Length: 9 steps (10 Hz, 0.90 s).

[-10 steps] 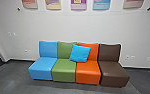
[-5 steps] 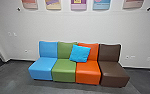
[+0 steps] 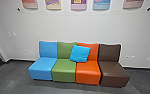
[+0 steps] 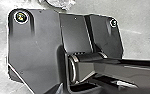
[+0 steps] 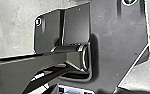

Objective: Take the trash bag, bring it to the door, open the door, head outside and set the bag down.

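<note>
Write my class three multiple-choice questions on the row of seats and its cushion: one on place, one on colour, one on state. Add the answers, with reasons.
1. Where is the cushion?
A. On the floor
B. In front of the green backrest and orange backrest
C. Hung on the wall

2. What colour is the end seat, at the head picture's right?
A. Brown
B. Yellow
C. White

3. How does the cushion rest?
A. Rolled up
B. Folded in half
C. Spread open, tilted

Key:
1. B: it overlaps part of both.
2. A: its seat and back are dark brown.
3. C: its whole square face shows, edges slanting.
</note>
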Tool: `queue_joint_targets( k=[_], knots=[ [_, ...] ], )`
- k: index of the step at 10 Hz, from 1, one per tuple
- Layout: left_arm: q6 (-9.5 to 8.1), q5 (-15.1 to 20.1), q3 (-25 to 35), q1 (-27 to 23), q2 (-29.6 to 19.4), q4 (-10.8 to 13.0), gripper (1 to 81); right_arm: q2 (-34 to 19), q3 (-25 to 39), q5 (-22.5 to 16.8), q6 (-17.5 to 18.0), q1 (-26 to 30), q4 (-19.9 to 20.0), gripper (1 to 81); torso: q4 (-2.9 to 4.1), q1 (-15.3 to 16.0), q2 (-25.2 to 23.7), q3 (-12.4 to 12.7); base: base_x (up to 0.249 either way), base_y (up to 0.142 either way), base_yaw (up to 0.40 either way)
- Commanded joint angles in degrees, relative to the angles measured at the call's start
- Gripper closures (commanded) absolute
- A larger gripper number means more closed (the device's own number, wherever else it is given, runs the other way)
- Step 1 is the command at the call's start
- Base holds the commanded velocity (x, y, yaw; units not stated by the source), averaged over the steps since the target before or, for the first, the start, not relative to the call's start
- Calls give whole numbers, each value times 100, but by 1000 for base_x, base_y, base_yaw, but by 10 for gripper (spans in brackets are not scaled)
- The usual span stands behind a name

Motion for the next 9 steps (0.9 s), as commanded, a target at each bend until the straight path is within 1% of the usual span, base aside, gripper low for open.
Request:
queue_joint_targets(
  k=[1,2,3,4,5,6,7,8,9],
  knots=[
    [-15,241,826,-156,-575,-11,10,-745,966,-420,30,158,9,10,0,0,0,0,0,0,0],
    [-24,231,968,-156,-735,-11,10,-860,1125,-446,30,150,19,10,0,0,0,0,0,0,0],
    [-103,240,1109,-183,-911,-54,10,-1019,1328,-464,39,150,27,10,-185,0,0,-300,0,0,0],
    [-261,240,1205,-244,-1085,-194,10,-1219,1571,-464,39,167,27,10,-287,369,-573,-489,0,0,0],
    [-341,240,1346,-314,-1254,-327,10,-1432,1829,-464,57,176,36,10,-306,380,-597,-559,0,0,0],
    [-367,257,1434,-410,-1385,-510,10,-1667,2108,-438,65,167,44,10,-353,450,-711,-685,0,0,0],
    [-367,310,1434,-541,-1447,-731,10,-1845,2303,-420,65,167,53,10,-382,568,-905,-858,0,0,0],
    [-367,433,1452,-665,-1509,-881,10,-2028,2496,-394,65,158,123,10,-422,682,-1087,-1018,0,0,0],
    [-367,669,1461,-823,-1544,-968,10,-2213,2672,-367,65,150,141,10,-459,837,-1332,-1236,0,0,0]
  ],
)
